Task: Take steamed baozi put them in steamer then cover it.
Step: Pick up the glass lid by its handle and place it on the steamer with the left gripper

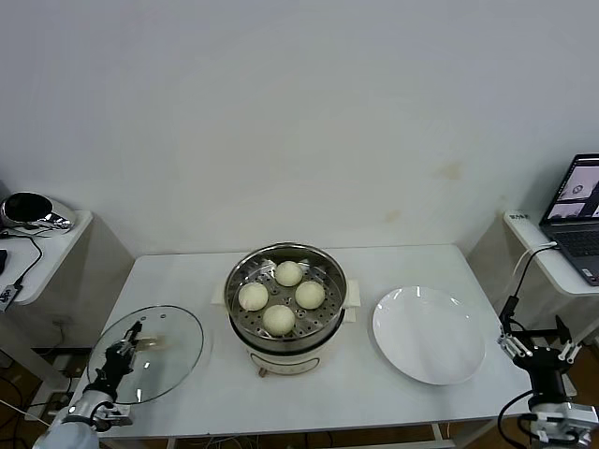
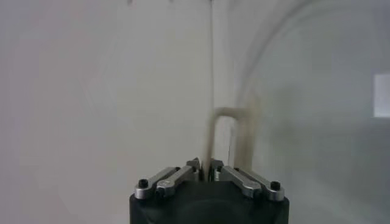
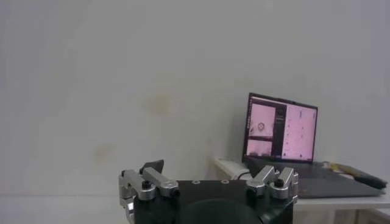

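Buns: four buns [image 1: 282, 296] sit on the perforated tray inside the steamer [image 1: 285, 329], so loading looks done and only covering is left.
Lid: the glass lid [image 1: 168, 346] is held above the table [image 1: 374, 393], near its left front corner, well apart from the steamer.
Left gripper: the left gripper [image 1: 124, 354] is clenched on the lid's bar handle [image 2: 222, 131], likely so the lid can be carried level.
Right gripper: the right gripper [image 1: 538, 348] hangs released off the table's right front corner, idle.
Plate: the white plate [image 1: 430, 334] lies right of the steamer, bare.
Room: bare tabletop lies between lid and steamer; the pot's raised rim is the edge to clear.
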`<state>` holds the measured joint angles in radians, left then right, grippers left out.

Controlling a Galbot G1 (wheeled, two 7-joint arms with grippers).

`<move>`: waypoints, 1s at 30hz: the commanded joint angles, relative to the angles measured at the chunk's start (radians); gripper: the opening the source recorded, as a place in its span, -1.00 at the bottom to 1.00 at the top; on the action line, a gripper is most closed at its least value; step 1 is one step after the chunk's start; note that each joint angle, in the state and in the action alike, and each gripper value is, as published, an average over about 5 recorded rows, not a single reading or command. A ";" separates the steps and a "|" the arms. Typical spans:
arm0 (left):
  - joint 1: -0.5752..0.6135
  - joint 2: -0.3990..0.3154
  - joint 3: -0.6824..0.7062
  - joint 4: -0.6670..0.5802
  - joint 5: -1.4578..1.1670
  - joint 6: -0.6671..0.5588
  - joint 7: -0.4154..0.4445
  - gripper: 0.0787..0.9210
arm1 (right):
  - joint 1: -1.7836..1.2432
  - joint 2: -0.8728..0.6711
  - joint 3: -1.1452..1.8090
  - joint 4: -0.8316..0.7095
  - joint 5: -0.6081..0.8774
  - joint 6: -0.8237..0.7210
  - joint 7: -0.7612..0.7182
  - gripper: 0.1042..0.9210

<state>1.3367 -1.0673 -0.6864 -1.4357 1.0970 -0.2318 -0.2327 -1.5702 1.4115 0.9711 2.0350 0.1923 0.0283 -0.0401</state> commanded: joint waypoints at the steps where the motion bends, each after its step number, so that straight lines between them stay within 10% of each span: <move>1: 0.136 0.085 -0.129 -0.255 -0.197 0.022 0.062 -0.83 | -0.004 0.001 -0.025 0.014 -0.004 -0.001 -0.003 0.76; 10: 0.159 0.250 -0.231 -0.435 -0.445 0.108 0.210 -0.83 | -0.043 0.001 -0.043 0.042 -0.019 0.011 -0.013 0.76; 18: 0.060 0.312 -0.039 -0.569 -0.490 0.299 0.282 -0.83 | -0.059 0.023 -0.078 0.056 -0.067 0.017 -0.032 0.76; 30: -0.338 0.173 0.510 -0.543 -0.279 0.511 0.363 -0.83 | -0.050 0.049 -0.130 0.032 -0.154 0.021 -0.060 0.76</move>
<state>1.2816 -0.8185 -0.5730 -1.9361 0.7075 0.0887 0.0428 -1.6206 1.4504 0.8711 2.0743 0.0928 0.0491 -0.0888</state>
